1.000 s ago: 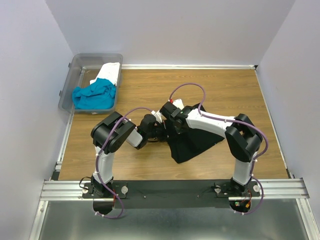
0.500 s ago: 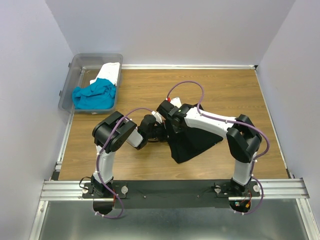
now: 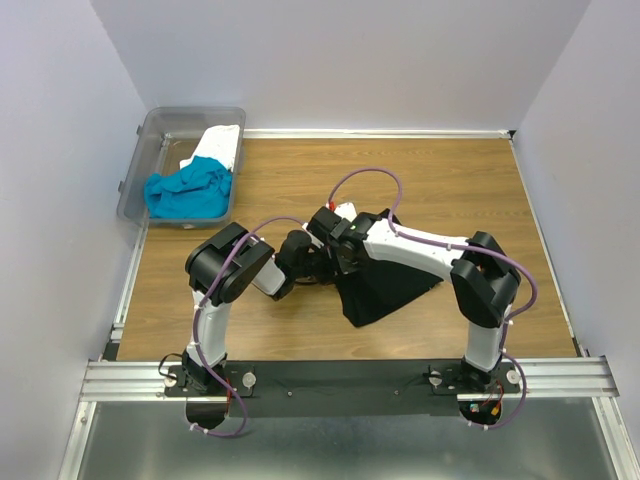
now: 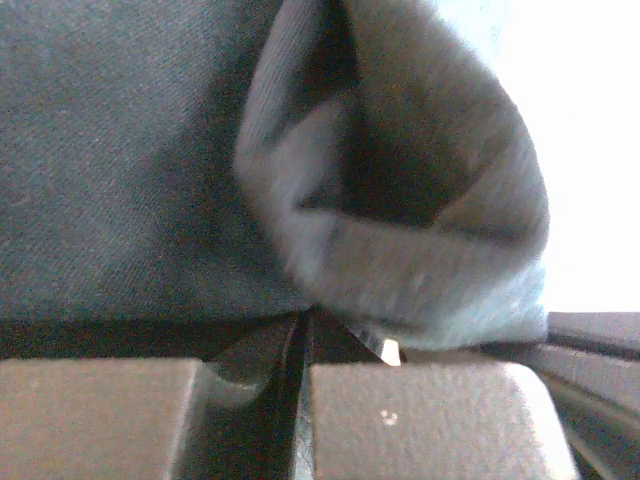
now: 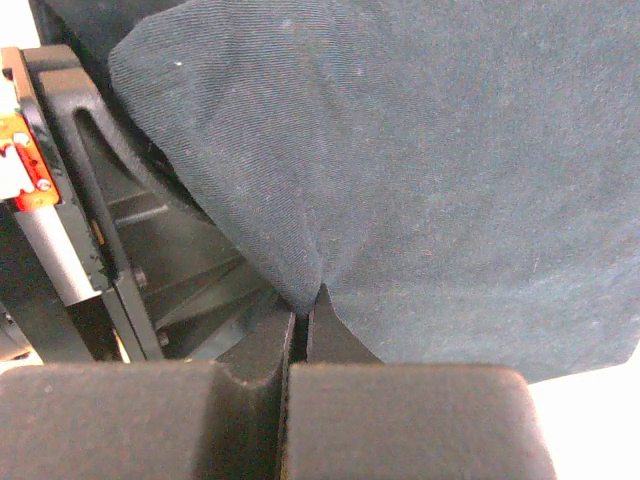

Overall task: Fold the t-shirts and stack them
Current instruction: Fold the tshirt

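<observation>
**Both grippers pinched on the black shirt; two shirts in the bin**

A large plain black t-shirt (image 3: 388, 290) of soft cloth lies bunched into a rough triangle on the brown wooden table (image 3: 450, 180), a little right of the centre of the top view and in front of the right arm's base. Its left edge is raised to where the two wrists meet, just right of the frame's centre.

In the left wrist view, the left gripper (image 4: 303, 318) has its jaws drawn almost together on a rolled fold of that dark cloth. The fold balloons open above the fingertips, in the upper right of the frame. In the right wrist view, the right gripper (image 5: 300, 298) is clamped tight on the same shirt. The fabric funnels down into the seam between the jaws and spreads wide across the upper right of the frame.

A clear plastic bin (image 3: 135, 175) sits at the upper left of the top view, against the side wall and just off the table's far left corner. It holds two garments (both crumpled, neither folded). A turquoise-blue t-shirt (image 3: 188, 192) is heaped at its near end, and a white t-shirt (image 3: 222, 147) lies along its far right side, touching the turquoise one. Both are well apart from the black shirt.
</observation>
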### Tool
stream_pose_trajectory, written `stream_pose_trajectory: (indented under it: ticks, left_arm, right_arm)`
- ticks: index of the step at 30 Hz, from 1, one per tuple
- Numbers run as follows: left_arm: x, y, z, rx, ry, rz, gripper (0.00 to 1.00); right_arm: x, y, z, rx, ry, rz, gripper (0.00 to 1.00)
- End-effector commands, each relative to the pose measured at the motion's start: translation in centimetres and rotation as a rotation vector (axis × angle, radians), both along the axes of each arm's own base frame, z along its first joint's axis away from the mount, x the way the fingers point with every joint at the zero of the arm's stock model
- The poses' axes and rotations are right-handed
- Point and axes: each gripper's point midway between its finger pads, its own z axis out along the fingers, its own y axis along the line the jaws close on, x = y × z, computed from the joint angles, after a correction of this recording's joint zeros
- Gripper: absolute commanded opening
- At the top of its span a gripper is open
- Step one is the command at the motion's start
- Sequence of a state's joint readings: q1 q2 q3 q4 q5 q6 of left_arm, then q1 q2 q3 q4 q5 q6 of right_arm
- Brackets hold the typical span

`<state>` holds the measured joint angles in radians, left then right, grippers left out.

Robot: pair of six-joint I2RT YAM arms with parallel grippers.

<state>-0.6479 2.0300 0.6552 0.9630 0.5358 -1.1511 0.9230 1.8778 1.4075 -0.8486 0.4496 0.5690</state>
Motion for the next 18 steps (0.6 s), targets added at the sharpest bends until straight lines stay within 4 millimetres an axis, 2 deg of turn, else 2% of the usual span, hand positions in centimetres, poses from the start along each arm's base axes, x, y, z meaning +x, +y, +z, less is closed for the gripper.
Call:
stream_pose_trajectory:
  ticks: [1, 4, 11, 18]
  left_arm:
    - [-0.9, 0.6, -1.6, 0.024, 0.031, -0.006, 0.11]
    - [-1.0, 0.7, -1.7, 0.022, 0.033, -0.003, 0.11]
    - [-1.0, 0.8, -1.0, -0.003, 0.025, 0.004, 0.11]
    - [-1.1, 0.8, -0.6, -0.025, 0.017, 0.012, 0.11]
  right_arm:
    - [-0.8, 1.4, -0.1, 0.046, 0.037, -0.026, 0.01]
    - [-1.2, 1.6, -0.2, 0.061, 0.050, -0.040, 0.00]
    - [-1.1, 2.9, 1.2, 0.144, 0.043, -0.091, 0.00]
    - [-1.7, 3.3, 0.6, 0.174, 0.077, -0.127, 0.01]
